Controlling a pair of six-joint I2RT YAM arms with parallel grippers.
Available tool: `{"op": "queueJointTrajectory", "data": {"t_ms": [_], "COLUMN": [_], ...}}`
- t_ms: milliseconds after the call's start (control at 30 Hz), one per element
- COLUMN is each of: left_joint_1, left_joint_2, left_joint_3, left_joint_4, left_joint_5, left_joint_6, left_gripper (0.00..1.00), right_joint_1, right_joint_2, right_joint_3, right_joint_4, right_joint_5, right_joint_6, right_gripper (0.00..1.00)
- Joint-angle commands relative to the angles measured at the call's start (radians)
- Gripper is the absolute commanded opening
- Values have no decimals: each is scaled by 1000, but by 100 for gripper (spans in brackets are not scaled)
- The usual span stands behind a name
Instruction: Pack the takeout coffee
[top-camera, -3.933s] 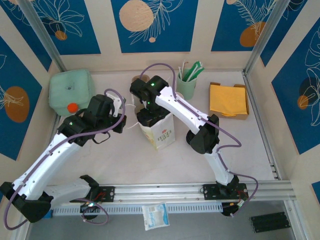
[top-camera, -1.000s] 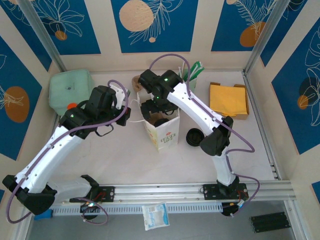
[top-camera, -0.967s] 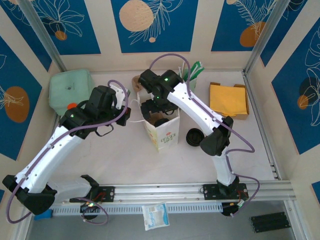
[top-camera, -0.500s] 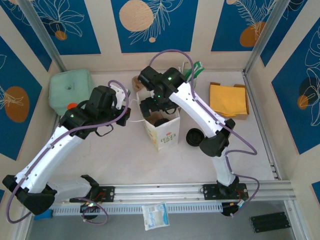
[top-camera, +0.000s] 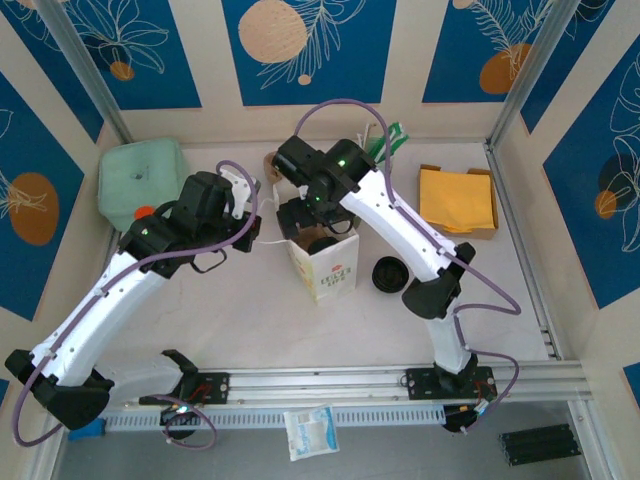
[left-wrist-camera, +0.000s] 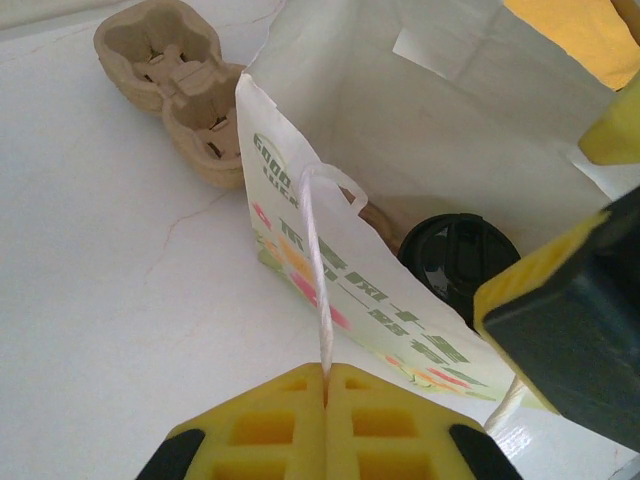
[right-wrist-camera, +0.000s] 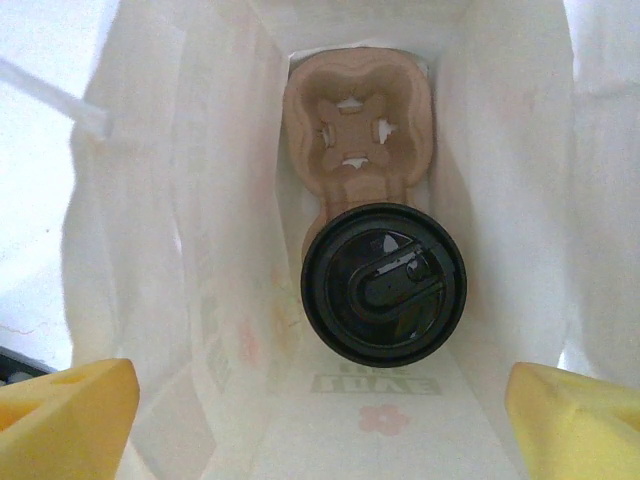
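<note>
coffee (right-wrist-camera: 384, 284): upright inside the bag (right-wrist-camera: 200, 300), lid up, seated in the near socket of the carrier (right-wrist-camera: 355, 120) on the bag's floor | left gripper (left-wrist-camera: 325, 385): clenched on the bag's string handle (left-wrist-camera: 315, 260) | right gripper (right-wrist-camera: 322, 415): jaws spread wide above the bag's mouth, grasping nothing
</note>
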Motion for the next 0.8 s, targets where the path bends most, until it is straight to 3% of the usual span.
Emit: {"op": "queueJointTrajectory", "data": {"t_ms": [0,767], "left_joint_1": [-7,-7], "left_joint_2": [-5,-12], "left_joint_3": [-8,-16], "left_joint_4": [1,17], "left_joint_5": [-16,1], "left_joint_6": [4,-27], "left_gripper": [0,0], "right_joint_1": [17,55], "right_joint_2": [-40,-157], "right_joint_3": [-4,-63], "right_joint_4": [-134,-123], "right_joint_5": [17,14], "right_joint_6": [31,71], "right_gripper": [94,90]}}
